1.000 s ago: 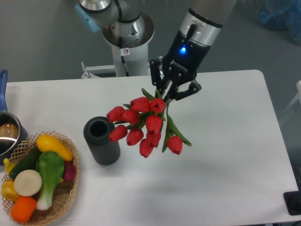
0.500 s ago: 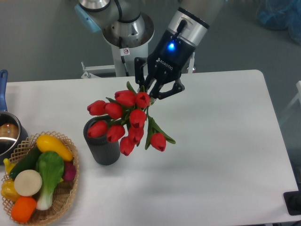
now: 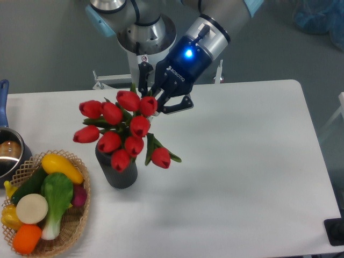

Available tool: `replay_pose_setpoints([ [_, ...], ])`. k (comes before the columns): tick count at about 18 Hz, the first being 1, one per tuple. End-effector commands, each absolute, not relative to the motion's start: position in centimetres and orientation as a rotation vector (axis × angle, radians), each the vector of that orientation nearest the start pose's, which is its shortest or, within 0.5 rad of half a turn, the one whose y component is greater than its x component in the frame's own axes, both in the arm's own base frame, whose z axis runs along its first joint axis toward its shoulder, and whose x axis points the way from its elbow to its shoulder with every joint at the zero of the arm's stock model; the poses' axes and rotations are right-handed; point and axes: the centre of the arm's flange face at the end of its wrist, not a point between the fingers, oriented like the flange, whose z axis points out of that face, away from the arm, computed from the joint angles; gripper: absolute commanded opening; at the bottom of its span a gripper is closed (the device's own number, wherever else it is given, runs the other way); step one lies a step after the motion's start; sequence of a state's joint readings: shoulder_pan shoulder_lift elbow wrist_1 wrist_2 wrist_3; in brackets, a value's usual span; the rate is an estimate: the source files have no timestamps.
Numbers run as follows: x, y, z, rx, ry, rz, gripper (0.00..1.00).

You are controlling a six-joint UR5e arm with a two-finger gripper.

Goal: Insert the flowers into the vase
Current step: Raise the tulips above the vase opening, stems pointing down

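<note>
My gripper [image 3: 156, 100] is shut on the flowers [image 3: 121, 131], a bunch of red tulips with green leaves, held in the air with the buds pointing down and to the left. The buds hang over the vase [image 3: 119, 171], a dark ribbed cylinder standing upright on the white table [image 3: 242, 161]. The tulips cover the vase's mouth, so I cannot tell whether any part of the bunch is inside it. The stems are mostly hidden behind the buds and my fingers.
A wicker basket [image 3: 75, 226] of colourful vegetables sits at the front left, close to the vase. A steel pot [image 3: 9, 153] with a blue handle stands at the left edge. The arm's base [image 3: 145, 43] rises behind the table.
My gripper has carried the flowers to the left and slightly back, from beside the vase to over it. The vase has stayed in place.
</note>
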State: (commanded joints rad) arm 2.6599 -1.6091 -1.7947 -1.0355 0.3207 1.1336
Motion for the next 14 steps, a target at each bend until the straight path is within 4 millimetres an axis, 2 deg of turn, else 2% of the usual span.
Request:
replay_pose_setpoints([
  [8,-33.0,43.2,49.0,-1.783,0.242,-0.412,0.00],
  [14,-32.8,43.1,48.0,-1.782,0.241,-0.414,0.00],
])
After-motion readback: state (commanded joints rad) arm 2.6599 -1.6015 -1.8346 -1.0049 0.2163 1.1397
